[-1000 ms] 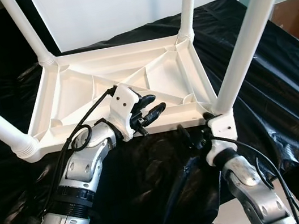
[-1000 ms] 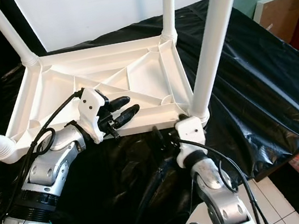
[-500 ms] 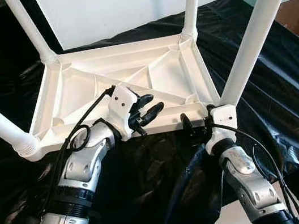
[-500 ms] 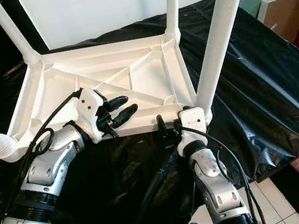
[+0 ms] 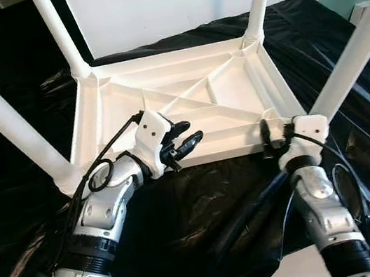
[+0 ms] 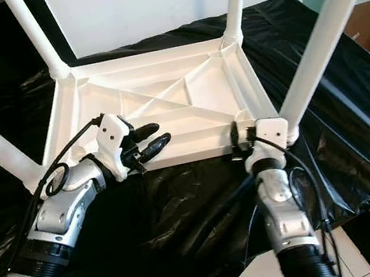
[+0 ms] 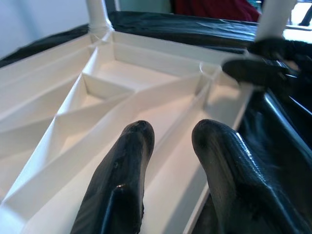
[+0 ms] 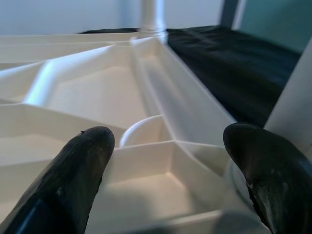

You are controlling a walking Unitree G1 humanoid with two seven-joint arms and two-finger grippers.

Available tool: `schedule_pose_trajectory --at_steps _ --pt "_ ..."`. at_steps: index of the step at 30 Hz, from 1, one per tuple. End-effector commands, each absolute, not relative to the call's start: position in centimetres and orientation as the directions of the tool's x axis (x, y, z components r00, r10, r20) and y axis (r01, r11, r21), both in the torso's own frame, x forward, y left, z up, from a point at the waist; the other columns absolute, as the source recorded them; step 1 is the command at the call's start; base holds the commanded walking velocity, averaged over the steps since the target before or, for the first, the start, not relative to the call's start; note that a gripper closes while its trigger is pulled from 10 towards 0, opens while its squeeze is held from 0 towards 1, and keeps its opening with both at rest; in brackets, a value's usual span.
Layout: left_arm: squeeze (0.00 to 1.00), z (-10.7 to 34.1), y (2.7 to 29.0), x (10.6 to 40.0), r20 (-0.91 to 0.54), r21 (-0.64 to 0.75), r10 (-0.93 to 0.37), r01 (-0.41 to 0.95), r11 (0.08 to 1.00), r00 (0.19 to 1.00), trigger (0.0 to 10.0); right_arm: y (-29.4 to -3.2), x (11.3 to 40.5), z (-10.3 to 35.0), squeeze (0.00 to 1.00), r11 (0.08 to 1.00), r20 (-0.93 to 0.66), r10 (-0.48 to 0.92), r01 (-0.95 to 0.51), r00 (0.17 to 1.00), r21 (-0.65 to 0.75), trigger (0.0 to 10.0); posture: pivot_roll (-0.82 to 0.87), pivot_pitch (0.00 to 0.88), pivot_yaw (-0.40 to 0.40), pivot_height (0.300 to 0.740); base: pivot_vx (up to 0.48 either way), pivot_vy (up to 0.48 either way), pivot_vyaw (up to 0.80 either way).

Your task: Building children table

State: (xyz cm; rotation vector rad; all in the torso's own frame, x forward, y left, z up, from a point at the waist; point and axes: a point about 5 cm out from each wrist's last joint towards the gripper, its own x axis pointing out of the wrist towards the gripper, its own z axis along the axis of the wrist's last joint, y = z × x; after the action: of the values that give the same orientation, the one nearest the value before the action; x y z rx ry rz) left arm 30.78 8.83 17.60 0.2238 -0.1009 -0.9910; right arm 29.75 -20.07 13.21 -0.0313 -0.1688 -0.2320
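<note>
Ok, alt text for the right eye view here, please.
A white plastic children's table lies upside down on black sheeting, four legs pointing up. The left tool, fingers apart, hovers over its near rim, and the right tool is at the near right corner.

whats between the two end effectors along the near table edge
Just the table's bare white near rim, with black sheet below, between left end effector and right end effector, in the eye views.
</note>
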Motion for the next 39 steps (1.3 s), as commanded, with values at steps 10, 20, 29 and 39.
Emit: schedule_pose_trajectory --at_steps 10,20,29,39 --pt "0.0 16.4 7.5 29.0 -0.06 0.203 -0.892 0.881 0.428 0.447 10.0 -26.9 28.7 13.6 0.0 0.88 0.202 -0.458 0.474 0.866 -0.036 10.0 0.02 0.152 0.004 0.74 0.0 0.0 0.0" --pt "0.0 15.8 7.9 28.0 -0.102 0.18 -0.9 0.898 0.402 0.424 10.0 -22.1 28.9 12.9 0.0 0.946 0.21 -0.315 0.325 0.926 -0.011 10.0 0.02 0.154 0.011 0.74 0.0 0.0 0.0" --pt "0.0 13.9 8.5 25.8 -0.207 0.174 -0.902 0.922 0.347 0.378 10.0 -18.5 27.8 11.4 0.0 0.974 0.167 -0.224 0.226 0.96 0.01 10.0 0.03 0.162 -0.002 0.74 0.0 0.0 0.0" --pt "0.0 13.3 8.5 28.8 -0.237 0.253 -0.768 0.801 0.542 0.595 10.0 -18.5 27.9 11.7 0.0 0.979 0.169 -0.203 0.205 0.965 0.001 10.0 0.02 0.165 -0.012 0.74 0.0 0.0 0.0"
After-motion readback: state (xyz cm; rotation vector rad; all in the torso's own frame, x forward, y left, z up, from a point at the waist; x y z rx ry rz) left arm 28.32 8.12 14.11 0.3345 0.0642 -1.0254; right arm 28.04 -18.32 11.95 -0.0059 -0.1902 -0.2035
